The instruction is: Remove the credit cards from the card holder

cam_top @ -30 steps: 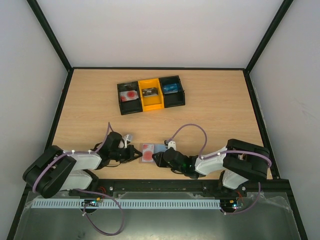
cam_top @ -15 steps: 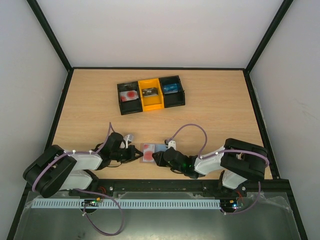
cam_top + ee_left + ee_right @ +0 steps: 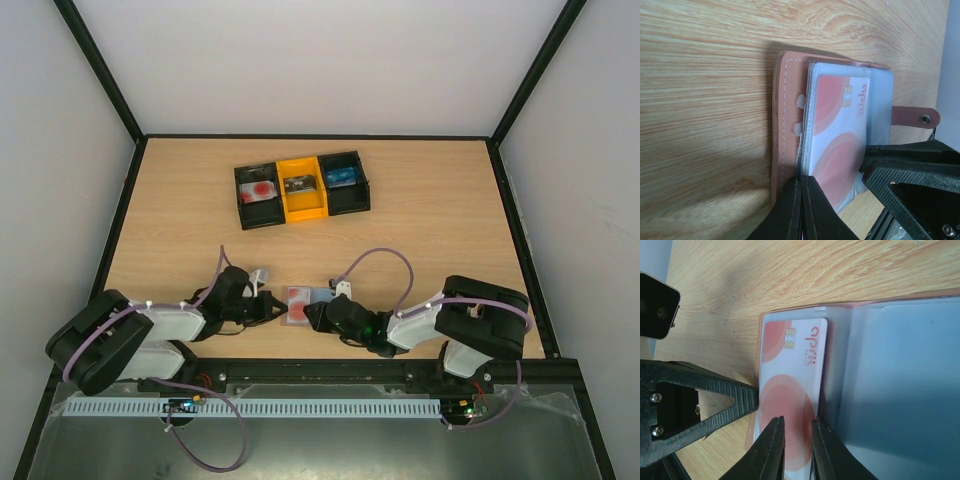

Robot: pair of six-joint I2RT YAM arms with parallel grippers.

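Table (image 3: 440, 220): the card holder (image 3: 782, 125) lies open between your two grippers. The pale card (image 3: 795, 365) sits in its clear sleeve. Your left gripper (image 3: 802, 182): fingers pressed together, tips at the holder's stitched edge. Your right gripper (image 3: 797, 422): fingers narrowly apart, astride the card's near end; grip unclear.

desk (image 3: 440, 230): light wood grain, under everything.
tray (image 3: 352, 206): three bins in a row, toward 12 o'clock from the desk's middle.
bins: black at 9 o'clock, yellow bin (image 3: 306, 211) in the middle, black at 3 o'clock.
blue item (image 3: 341, 177): in the 3 o'clock bin.
walls (image 3: 320, 60): plain white.
frame (image 3: 100, 70): black bars along the corners.
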